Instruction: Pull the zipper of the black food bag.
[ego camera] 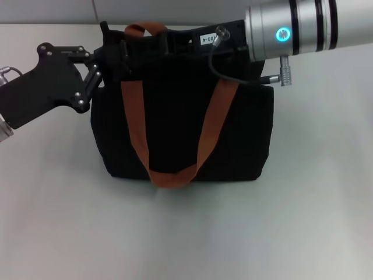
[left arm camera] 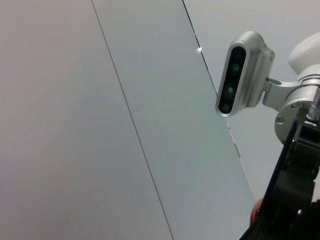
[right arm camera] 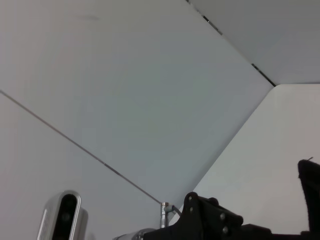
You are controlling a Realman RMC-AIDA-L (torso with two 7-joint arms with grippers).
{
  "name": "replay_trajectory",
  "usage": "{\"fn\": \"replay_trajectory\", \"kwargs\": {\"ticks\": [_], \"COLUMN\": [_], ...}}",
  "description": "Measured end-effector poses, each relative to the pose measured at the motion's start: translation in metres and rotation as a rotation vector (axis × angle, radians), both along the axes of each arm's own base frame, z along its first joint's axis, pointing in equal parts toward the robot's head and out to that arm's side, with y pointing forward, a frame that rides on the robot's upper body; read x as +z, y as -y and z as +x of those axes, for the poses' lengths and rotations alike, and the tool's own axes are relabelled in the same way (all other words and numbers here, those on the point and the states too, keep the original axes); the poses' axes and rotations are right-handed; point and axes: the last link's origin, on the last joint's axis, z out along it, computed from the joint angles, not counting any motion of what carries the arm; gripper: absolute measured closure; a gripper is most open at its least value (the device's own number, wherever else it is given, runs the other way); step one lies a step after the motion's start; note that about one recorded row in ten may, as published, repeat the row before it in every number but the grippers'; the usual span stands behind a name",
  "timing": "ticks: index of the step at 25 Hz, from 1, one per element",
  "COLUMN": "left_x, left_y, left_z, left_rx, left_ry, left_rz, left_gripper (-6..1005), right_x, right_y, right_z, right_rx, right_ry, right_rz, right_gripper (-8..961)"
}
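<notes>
The black food bag [ego camera: 180,128] stands upright on the white table in the head view, with two rust-orange handles [ego camera: 207,140], one draped down its front. My left gripper [ego camera: 113,49] is at the bag's top left corner, against the fabric. My right gripper [ego camera: 175,39] reaches in from the right, over the bag's top edge near its left end. Both merge with the black fabric. The zipper is hidden. A black corner of the bag [right arm camera: 310,192] shows in the right wrist view. The left wrist view shows a sliver of orange handle [left arm camera: 255,216].
The white table [ego camera: 186,233] spreads out in front of the bag and to both sides. The right arm's silver forearm [ego camera: 309,26] crosses the top right. The wrist views mostly show pale wall panels and the other arm's wrist camera [left arm camera: 239,75] [right arm camera: 64,220].
</notes>
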Motion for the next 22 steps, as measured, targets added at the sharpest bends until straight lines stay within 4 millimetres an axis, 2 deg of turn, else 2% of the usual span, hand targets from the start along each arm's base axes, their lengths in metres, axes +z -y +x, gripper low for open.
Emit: {"fn": "replay_trajectory", "kwargs": {"ticks": [8, 22], "left_x": [0.000, 0.001], "left_y": [-0.003, -0.003], "left_z": [0.002, 0.002], "left_rx": [0.001, 0.004], "left_ry": [0.002, 0.009], "left_rz": [0.000, -0.002], "left_gripper": [973, 972], "right_x": [-0.006, -0.003], "right_y": [0.006, 0.005], "right_z": [-0.009, 0.001], "right_rx": [0.034, 0.013], "right_ry": [-0.023, -0.012], "right_rz": [-0.026, -0.011], "right_gripper": [243, 251]}}
